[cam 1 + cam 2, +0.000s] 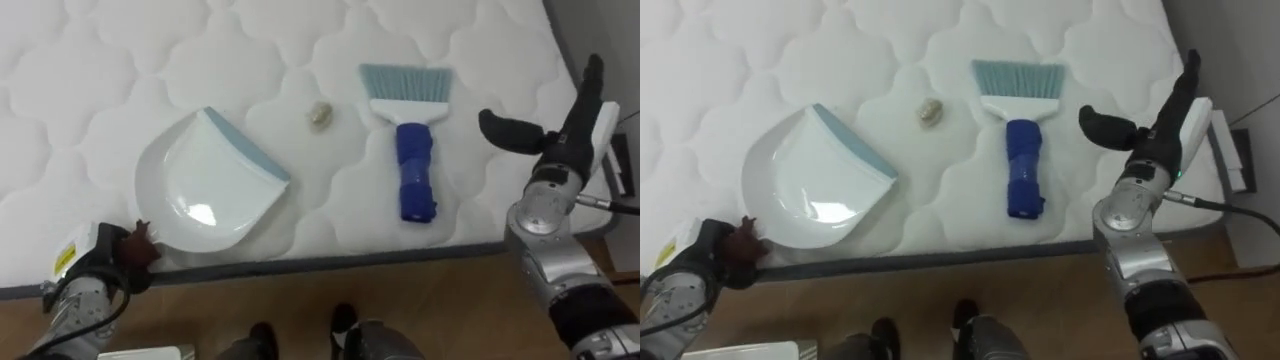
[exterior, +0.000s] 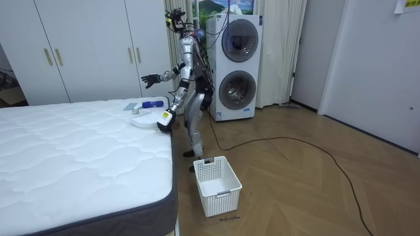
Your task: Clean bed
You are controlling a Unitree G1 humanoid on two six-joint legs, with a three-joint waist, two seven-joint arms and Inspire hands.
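- A round white plastic dustpan [image 1: 205, 190] with a pale blue lip is seen left of centre on the white quilted mattress [image 1: 120, 60].
- A blue-handled brush [image 1: 412, 160] is laid right of centre.
- A small beige crumpled scrap [image 1: 319, 116] is seen between them, touching neither.
- The left hand [image 1: 128, 255] is held low at the left, by the dustpan's edge. Its grip is closed on a small dark brown thing.
- The right hand [image 1: 568, 135] is held up at the right, fingers straight.

Head eyes close, looking down on mattress [image 1: 120, 60] edge, room camera distant, sharing that edge
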